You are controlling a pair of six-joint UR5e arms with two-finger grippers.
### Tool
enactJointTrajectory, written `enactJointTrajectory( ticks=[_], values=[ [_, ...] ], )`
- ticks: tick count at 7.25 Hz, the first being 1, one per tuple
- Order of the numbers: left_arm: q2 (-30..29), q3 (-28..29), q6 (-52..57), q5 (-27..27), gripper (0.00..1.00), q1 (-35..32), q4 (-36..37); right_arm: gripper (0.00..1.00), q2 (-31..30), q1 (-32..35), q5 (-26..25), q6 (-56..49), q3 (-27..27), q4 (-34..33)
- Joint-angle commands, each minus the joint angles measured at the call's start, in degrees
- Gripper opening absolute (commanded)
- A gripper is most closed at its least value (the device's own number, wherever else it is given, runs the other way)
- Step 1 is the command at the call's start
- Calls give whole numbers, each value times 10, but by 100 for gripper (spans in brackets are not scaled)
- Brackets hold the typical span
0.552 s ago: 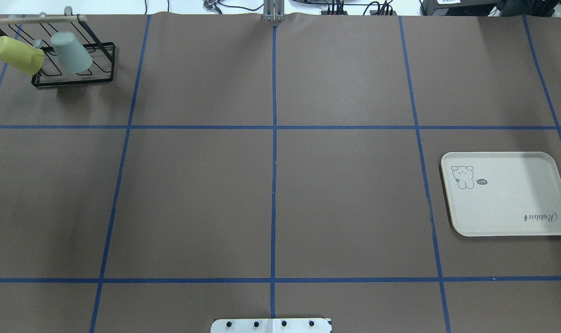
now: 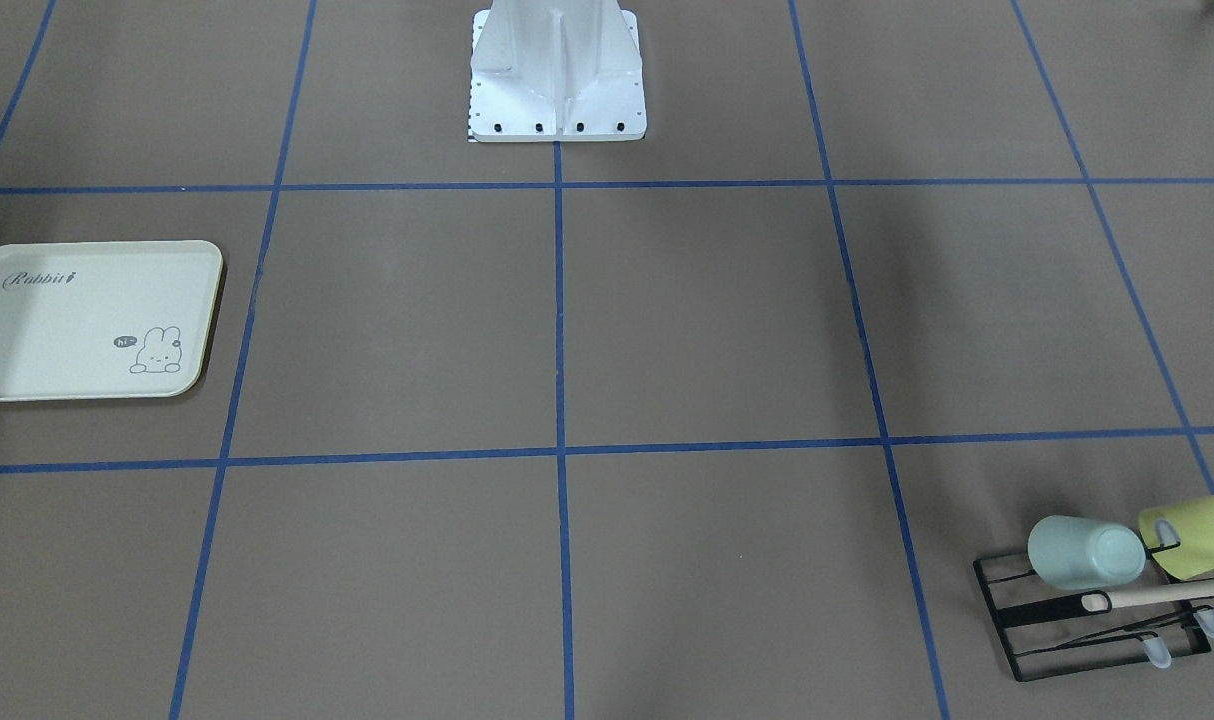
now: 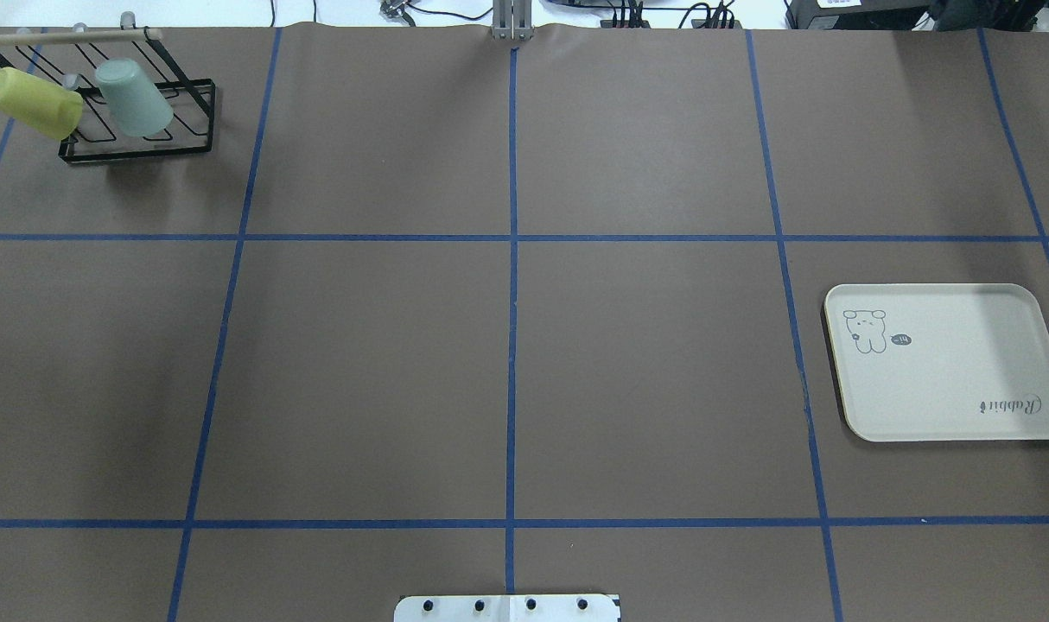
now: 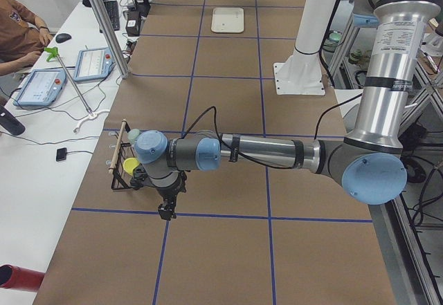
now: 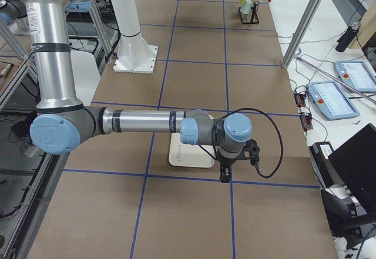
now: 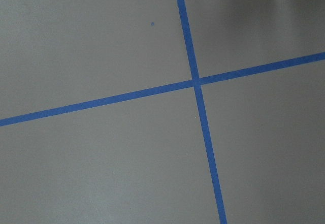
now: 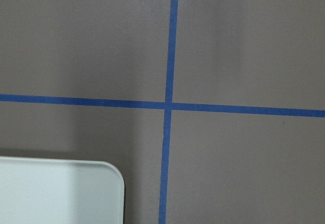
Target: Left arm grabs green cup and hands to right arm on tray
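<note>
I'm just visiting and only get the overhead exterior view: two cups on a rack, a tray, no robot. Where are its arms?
Observer: The left side view shows the left arm stretched out over the table, with the left gripper pointing down near the black wire rack.
Visitor: And the other one?
Observer: In the right side view the right arm reaches out by the tray, with the right gripper pointing down near the tray's corner.
Visitor: What does the left wrist camera see?
Observer: Only brown table and a cross of blue tape; the green cup is not in it.
</note>
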Motion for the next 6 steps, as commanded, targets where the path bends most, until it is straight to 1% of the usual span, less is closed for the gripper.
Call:
enactJointTrajectory(
  ticks=[1,3,4,5,6],
  values=[
    [-65,2,-1,2,100,1,46,100,1,0,0,3,0,0],
    [-113,1,-1,2,100,8,52,100,5,0,3,3,1,1],
    [-125,9,0,3,100,34,47,100,5,0,4,3,2,1],
    [-134,3,0,3,100,45,11,100,6,-1,4,4,5,0],
    [-134,1,-36,2,100,47,-10,100,7,-1,4,3,6,1]
  ],
)
